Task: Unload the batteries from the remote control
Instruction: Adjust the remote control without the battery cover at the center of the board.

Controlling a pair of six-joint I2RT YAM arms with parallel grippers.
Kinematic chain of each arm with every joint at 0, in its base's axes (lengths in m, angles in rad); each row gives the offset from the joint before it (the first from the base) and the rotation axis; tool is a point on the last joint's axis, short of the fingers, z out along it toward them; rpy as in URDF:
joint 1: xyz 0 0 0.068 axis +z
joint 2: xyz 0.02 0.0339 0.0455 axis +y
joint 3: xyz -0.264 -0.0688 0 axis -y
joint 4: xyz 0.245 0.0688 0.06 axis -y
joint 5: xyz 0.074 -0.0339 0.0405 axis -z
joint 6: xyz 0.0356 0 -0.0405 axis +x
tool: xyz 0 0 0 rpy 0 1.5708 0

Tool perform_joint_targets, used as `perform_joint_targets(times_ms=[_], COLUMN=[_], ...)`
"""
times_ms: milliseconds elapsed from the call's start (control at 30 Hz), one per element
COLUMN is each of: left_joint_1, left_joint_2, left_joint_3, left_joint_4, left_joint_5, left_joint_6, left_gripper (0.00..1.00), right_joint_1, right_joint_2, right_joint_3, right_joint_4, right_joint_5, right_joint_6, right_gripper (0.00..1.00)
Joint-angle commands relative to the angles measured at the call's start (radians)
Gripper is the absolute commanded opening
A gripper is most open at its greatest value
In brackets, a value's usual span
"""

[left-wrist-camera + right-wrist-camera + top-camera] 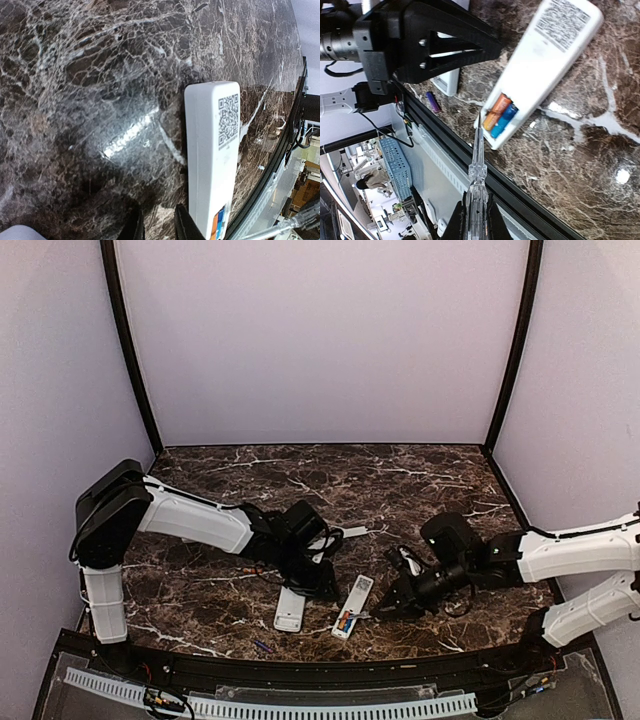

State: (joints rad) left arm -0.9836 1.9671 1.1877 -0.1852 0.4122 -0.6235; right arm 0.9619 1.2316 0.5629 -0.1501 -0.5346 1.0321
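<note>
**Levering a cell out of the open compartment.** The remote control (555, 45) lies back-up on the desk (400, 480), with its battery bay uncovered at the end nearest the front edge. An orange battery (496, 111) and a blue battery (504, 119) sit side by side in the bay. A purple battery (432, 101) lies loose on the desk near a second white remote (289, 610).

The right gripper (476, 212) has its fingers clamped on a clear-handled tool (477, 170). The tool's thin tip points at the bay's end wall, just beside the orange battery; whether it touches the cell cannot be told. The left gripper (157, 225) sits low alongside the remote's long edge. Its fingers are narrowly parted and hold nothing, and contact with the casing cannot be confirmed.

The step in hand appears to be prying up the orange battery, with two cells seemingly left to extract. Doing it well probably calls for three things:

- **Tip placement:** the tip should go into the gap at the cell's end, not against the plastic wall.
- **Lever angle:** a shallow, slow lever is safer, since the front edge is close and a flicked cell could roll off.
- **Bracing:** the light casing is likely to skate on the polished desk, so the left fingers should brace it against its side, clear of the bay.
</note>
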Motion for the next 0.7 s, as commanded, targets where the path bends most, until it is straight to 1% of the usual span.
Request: perform_joint_targets(times_ms=[0,167,300,467,567,667], left_joint_1=[0.001,0.002,0.001,0.002,0.001,0.001], left_joint_2=[0.014,0.005,-0.028,-0.084,-0.095,-0.103], left_joint_3=[-0.023,-0.02,-0.007,0.014,0.033,0.021], left_joint_4=[-0.027,-0.037,-0.05,-0.06,-0.072,-0.06], left_joint_5=[-0.005,-0.014,-0.05,-0.107,-0.104,-0.071], left_joint_6=[-0.005,-0.002,0.013,0.023,0.026,0.013], left_gripper=[0.21,0.21,0.22,0.28,0.32,0.35], right_joint_1=[-0.007,-0.009,-0.013,-0.041,-0.066,-0.078], right_joint_2=[-0.038,-0.069,-0.12,-0.242,-0.297,-0.32], right_joint_3=[-0.021,-0.016,0.003,0.034,0.048,0.058], right_joint_4=[0.166,0.08,-0.017,-0.198,-0.318,-0.392], right_joint_5=[-0.036,-0.006,0.043,0.177,0.264,0.331], right_joint_6=[0.042,0.027,0.007,-0.011,-0.004,0.006], right_gripper=[0.0,0.0,0.0,0.0,0.0,0.0])
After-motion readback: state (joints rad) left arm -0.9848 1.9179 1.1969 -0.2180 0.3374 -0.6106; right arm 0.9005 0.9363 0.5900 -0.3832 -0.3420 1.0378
